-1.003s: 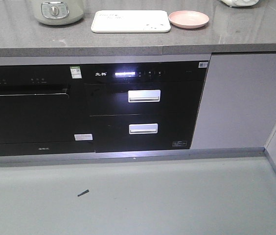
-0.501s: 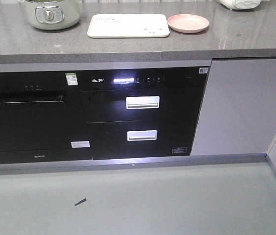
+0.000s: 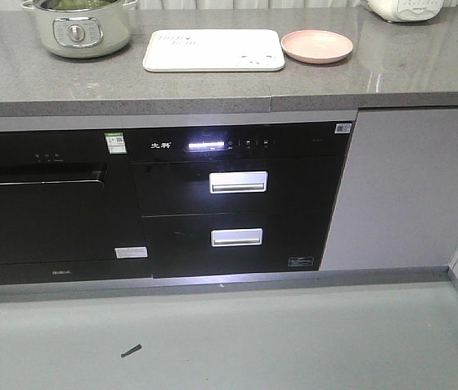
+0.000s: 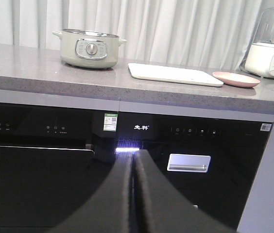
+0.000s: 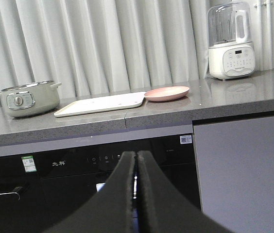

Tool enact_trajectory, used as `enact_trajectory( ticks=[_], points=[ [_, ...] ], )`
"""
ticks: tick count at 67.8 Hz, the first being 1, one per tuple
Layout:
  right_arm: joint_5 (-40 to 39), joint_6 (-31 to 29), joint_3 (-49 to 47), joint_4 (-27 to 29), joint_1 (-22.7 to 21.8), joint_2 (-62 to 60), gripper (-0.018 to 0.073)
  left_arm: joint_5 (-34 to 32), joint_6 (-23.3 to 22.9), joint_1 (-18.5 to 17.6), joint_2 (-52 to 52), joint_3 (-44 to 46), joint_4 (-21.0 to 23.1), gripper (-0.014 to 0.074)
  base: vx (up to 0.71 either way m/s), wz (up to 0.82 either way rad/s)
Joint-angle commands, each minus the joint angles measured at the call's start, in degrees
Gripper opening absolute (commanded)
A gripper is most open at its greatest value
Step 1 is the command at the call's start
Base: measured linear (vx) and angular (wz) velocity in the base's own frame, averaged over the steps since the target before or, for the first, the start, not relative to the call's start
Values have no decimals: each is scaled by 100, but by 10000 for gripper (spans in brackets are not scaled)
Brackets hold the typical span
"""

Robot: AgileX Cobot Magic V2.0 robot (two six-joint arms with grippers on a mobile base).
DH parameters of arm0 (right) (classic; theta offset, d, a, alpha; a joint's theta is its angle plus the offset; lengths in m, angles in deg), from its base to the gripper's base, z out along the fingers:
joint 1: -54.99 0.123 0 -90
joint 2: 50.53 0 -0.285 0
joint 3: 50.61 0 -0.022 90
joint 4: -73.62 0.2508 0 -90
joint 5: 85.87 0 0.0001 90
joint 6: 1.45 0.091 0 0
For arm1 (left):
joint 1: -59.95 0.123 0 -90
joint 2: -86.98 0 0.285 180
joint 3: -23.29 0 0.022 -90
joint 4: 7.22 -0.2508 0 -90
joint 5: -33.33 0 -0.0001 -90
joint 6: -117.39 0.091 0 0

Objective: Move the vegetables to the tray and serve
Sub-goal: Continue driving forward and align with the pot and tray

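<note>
Left wrist view: the left gripper (image 4: 133,162), bottom centre, is pressing its fingers together, holding nothing; the right gripper (image 5: 137,160) is doing likewise. Farther up, the tray (image 3: 213,50) is lying top centre on the countertop (image 3: 213,88); vegetables (image 3: 76,4) are showing green in the upper-left pot (image 3: 76,31).

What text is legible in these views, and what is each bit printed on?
"先科": white logo on the control panel above the two drawers.
Green sticker: print too small to read.
Tray: grey lettering, blurred.
QR sticker: too small to read.
Blender buttons: unreadable.
</note>
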Motion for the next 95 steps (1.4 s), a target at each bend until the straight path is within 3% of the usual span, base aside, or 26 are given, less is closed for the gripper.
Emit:
enact_trajectory(
  ticks=[1, 95],
  points=[
    [-439, -9, 82, -50, -17, -27, -3, -402, -47, 19, -29, -114, 6, -6, 10, -1],
    [-439, -9, 82, -50, -17, -27, -3, -402, -47, 19, -29, -114, 6, -6, 10, 2]
  ],
)
